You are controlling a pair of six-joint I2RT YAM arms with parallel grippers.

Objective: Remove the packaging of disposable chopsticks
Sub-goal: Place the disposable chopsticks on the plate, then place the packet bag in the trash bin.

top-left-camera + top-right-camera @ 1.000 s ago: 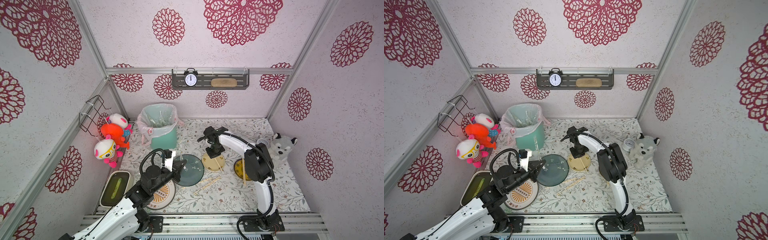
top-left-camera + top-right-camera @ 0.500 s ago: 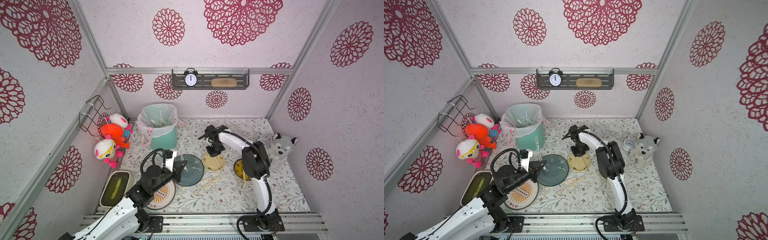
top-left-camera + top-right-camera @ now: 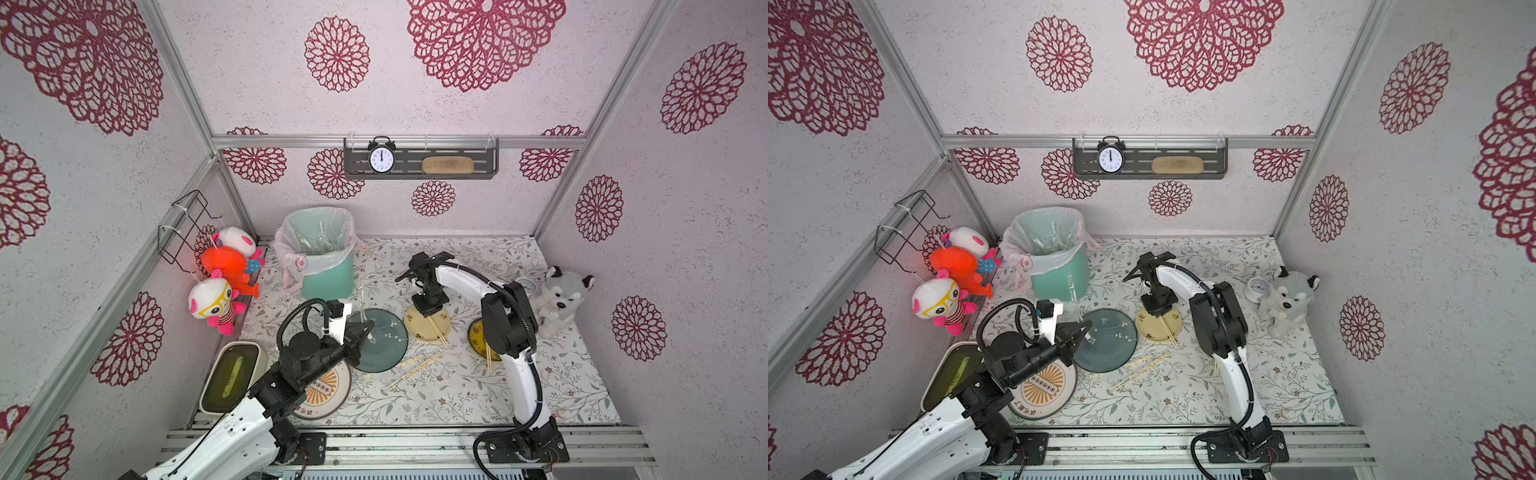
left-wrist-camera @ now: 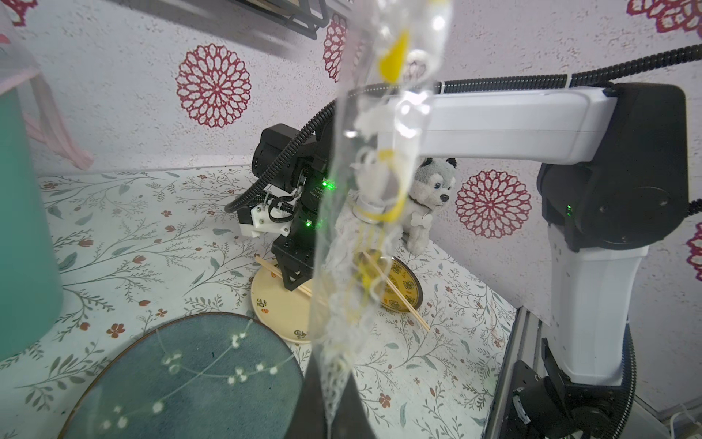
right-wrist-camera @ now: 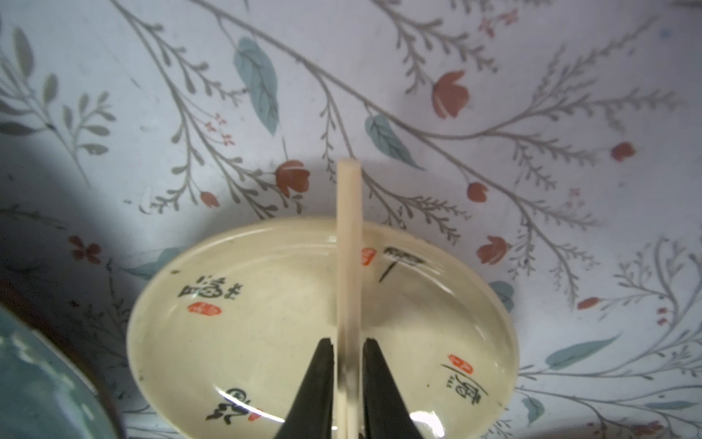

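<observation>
My left gripper is shut on the bottom end of an empty clear packaging sleeve, which stands upright above the teal plate; the same sleeve shows thin in both top views. My right gripper hangs low over the cream plate. Its jaws stand slightly apart on either side of a bare pair of disposable chopsticks that rests across the plate, with a narrow gap on each side. In a top view the right gripper sits over that plate's back edge.
More bare chopsticks lie on the floral cloth, and a pair lies across a dark yellow plate. A lined green bin holds discarded sleeves. An orange-striped plate, a green tray and a husky plush stand around.
The right jaws have parted slightly around the chopsticks on the cream plate. The left arm stays put with the sleeve.
</observation>
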